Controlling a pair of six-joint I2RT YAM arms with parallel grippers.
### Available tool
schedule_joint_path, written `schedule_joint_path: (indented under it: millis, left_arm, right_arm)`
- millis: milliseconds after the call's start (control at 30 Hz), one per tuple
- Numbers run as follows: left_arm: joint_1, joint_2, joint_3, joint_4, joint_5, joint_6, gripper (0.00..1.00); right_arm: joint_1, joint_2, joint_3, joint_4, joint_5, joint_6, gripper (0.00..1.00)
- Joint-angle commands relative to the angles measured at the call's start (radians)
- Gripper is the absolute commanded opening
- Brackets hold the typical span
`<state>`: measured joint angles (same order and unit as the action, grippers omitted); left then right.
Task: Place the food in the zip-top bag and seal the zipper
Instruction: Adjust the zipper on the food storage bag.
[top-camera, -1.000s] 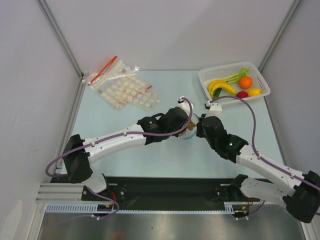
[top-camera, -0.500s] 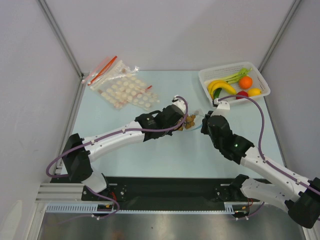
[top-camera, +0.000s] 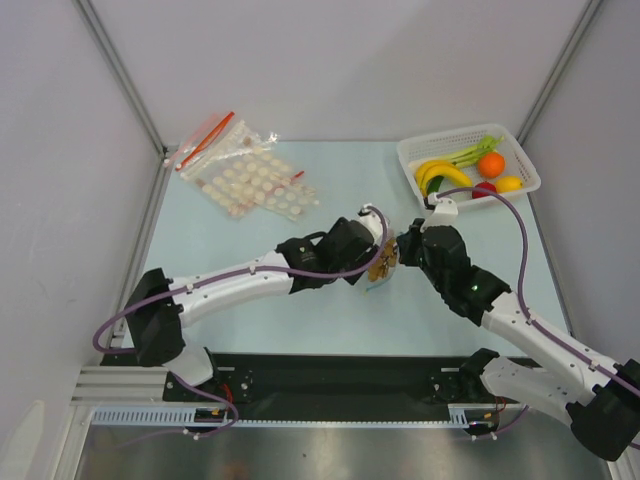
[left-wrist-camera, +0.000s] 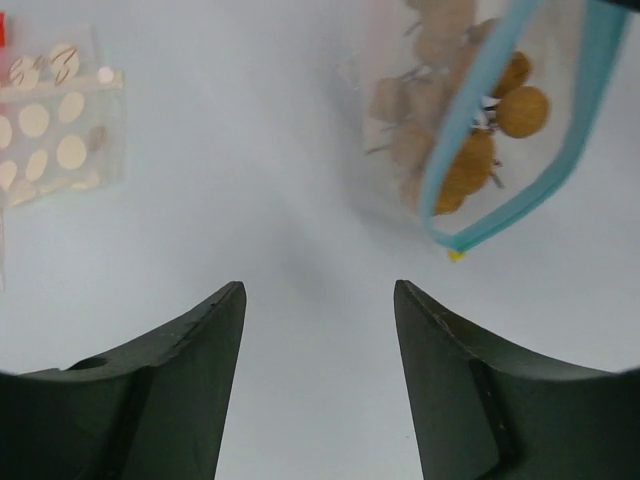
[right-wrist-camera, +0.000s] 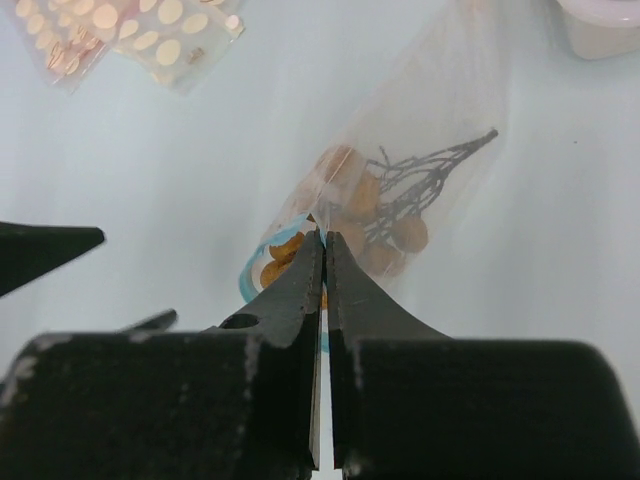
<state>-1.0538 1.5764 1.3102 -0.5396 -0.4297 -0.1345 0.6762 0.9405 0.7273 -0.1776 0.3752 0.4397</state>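
The zip-top bag (left-wrist-camera: 400, 100) is held up over mid-table, its mouth gaping. Its teal zipper (left-wrist-camera: 450, 130) forms an open loop. The food, a bunch of tan-brown round fruits (left-wrist-camera: 523, 110) on thin dark stems, sits inside the bag (right-wrist-camera: 440, 110). My right gripper (right-wrist-camera: 322, 238) is shut on the bag's edge at the zipper (right-wrist-camera: 250, 270), just in front of the fruits (right-wrist-camera: 345, 165). My left gripper (left-wrist-camera: 318, 300) is open and empty, over bare table short of the bag's mouth. In the top view both grippers, left (top-camera: 376, 262) and right (top-camera: 402, 250), meet at the bag (top-camera: 384, 270). A small red round fruit (top-camera: 484, 188) lies in the basket.
A white basket (top-camera: 420, 150) at the back right holds bananas (top-camera: 440, 172), an orange (top-camera: 490, 163), a lemon (top-camera: 509, 183) and green stalks. At the back left lie a clear bag with white discs (top-camera: 255, 185) and a clear bag with a red strip (top-camera: 205, 140).
My left gripper has gone from shut to open, and its arm has shifted at the bag. The right gripper stayed shut and moved slightly with the bag.
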Motion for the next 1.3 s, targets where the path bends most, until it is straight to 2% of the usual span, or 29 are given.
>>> schedule_joint_path:
  millis: [0,200,400,500,567,600,667,733,800,833,933,1100,1133,1167,1267]
  left_arm:
    - [-0.063,-0.053,-0.051,0.125,0.031,0.090,0.67]
    - [-0.081,-0.122,-0.201,0.400,0.068,0.131,0.72]
    - [-0.081,-0.108,-0.253,0.567,0.019,0.174,0.68]
    - [-0.080,-0.064,-0.227,0.572,0.019,0.182,0.62]
    - [-0.078,-0.021,-0.204,0.558,0.003,0.179,0.53]
    - [-0.074,0.003,-0.180,0.547,-0.065,0.167,0.41]
    - [-0.060,0.007,-0.189,0.547,-0.067,0.159,0.37]
    - [-0.042,0.016,-0.193,0.549,0.005,0.145,0.34]
    - [-0.029,0.042,-0.172,0.518,0.013,0.141,0.27]
    - [-0.029,0.048,-0.164,0.497,-0.012,0.141,0.15]
    - [-0.029,0.037,-0.161,0.478,-0.035,0.141,0.00]
    - [-0.031,-0.019,-0.144,0.357,-0.073,0.073,0.00]
    - [-0.031,-0.036,-0.138,0.331,-0.083,0.064,0.00]
    - [-0.029,-0.042,-0.125,0.302,-0.098,0.056,0.00]
    - [-0.014,-0.070,-0.105,0.219,-0.084,0.016,0.00]
  right_arm:
    - [-0.010,-0.022,0.003,0.046,-0.041,-0.001,0.00]
    - [-0.015,-0.031,-0.002,0.052,-0.068,0.008,0.00]
    - [-0.017,-0.039,-0.014,0.073,-0.102,0.013,0.00]
    - [-0.017,-0.042,-0.016,0.081,-0.124,0.011,0.00]
    - [-0.017,-0.052,-0.026,0.096,-0.143,0.004,0.00]
    - [-0.015,-0.066,-0.038,0.116,-0.166,-0.007,0.00]
    - [-0.017,-0.072,-0.042,0.124,-0.179,-0.009,0.00]
    - [-0.017,-0.077,-0.048,0.135,-0.200,-0.012,0.00]
    - [-0.017,-0.083,-0.049,0.141,-0.206,-0.013,0.00]
    - [-0.017,-0.085,-0.051,0.138,-0.205,-0.013,0.00]
    - [-0.018,-0.091,-0.051,0.130,-0.177,-0.013,0.00]
    - [-0.024,-0.083,-0.057,0.132,-0.159,-0.012,0.00]
    - [-0.026,-0.074,-0.055,0.135,-0.160,-0.013,0.06]
    - [-0.029,-0.072,-0.061,0.139,-0.162,-0.016,0.24]
    - [-0.038,-0.068,-0.077,0.167,-0.176,-0.018,0.44]
